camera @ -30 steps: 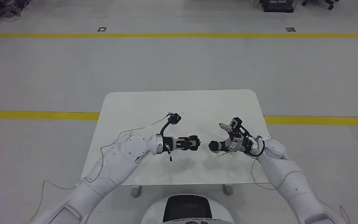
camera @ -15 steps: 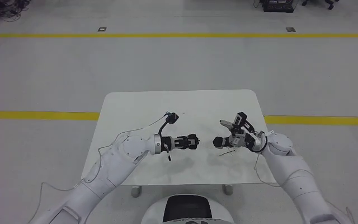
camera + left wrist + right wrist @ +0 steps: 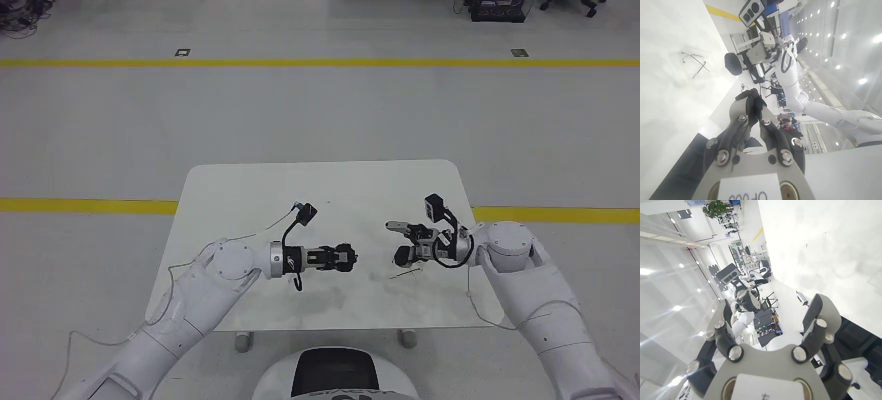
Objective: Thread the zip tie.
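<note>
White tabletop with rounded corners stands on a pale grey floor, and both arms are stretched over its nearer half, pointing at each other.

Closest to the robot's side lies the zip tie, thin and black, flat on the bare surface. In the left wrist view it shows as dark strands that cross one another, with a curved piece beside them; I cannot tell if that is one tie or more. It rests in neither end effector, and sits just beside the right one, on the robot's side of it.

A little farther in is the left end effector, aimed across towards the other arm. Its black-padded fingers are clenched tight together, tip against tip, and I can make out nothing pinched between them.

Facing it, with a gap of bare tabletop between the two, is the right end effector. Its fingers are released and spread wide, one grooved pad turned inward, and the space between them holds nothing.

Beyond the far edge of the tabletop a yellow line runs across the floor, and a second yellow line lies nearer, partly hidden by the tabletop. Deep in the room, in the right wrist view, a potted plant stands.
</note>
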`<state>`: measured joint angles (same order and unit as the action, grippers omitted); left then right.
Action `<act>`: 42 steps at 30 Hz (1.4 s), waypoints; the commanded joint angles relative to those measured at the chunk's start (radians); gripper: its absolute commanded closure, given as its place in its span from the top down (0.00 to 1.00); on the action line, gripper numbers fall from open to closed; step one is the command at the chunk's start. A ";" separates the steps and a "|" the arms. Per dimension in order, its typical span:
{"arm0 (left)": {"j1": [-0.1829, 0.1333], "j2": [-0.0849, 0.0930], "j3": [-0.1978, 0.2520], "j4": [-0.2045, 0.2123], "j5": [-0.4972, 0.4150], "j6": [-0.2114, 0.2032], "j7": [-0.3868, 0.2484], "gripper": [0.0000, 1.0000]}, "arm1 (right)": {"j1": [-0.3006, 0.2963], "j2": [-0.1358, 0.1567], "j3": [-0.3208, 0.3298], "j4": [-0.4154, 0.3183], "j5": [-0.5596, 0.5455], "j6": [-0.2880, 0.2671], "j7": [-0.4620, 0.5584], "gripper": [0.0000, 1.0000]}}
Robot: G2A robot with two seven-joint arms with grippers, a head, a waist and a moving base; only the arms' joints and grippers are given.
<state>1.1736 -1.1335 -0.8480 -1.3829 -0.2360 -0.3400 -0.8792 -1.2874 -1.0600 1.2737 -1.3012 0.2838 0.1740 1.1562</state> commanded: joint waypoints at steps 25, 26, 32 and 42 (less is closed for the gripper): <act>0.023 0.013 0.001 -0.015 0.020 0.085 0.045 0.00 | 0.094 0.003 -0.192 -0.066 -0.630 0.161 -0.140 1.00; 0.023 0.013 0.001 -0.015 0.020 0.085 0.045 0.00 | 0.098 0.005 -0.204 -0.072 -0.660 0.157 -0.119 1.00; 0.023 0.013 0.001 -0.015 0.020 0.085 0.045 0.00 | 0.154 0.014 -0.273 -0.084 -0.865 0.124 0.007 1.00; 0.023 0.013 0.001 -0.015 0.020 0.085 0.045 0.00 | 0.150 0.013 -0.285 -0.070 -0.875 0.098 0.003 1.00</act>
<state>1.1964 -1.1207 -0.8474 -1.3978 -0.2164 -0.2553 -0.8343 -1.1338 -1.0470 0.9922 -1.3780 -0.5896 0.2846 1.1675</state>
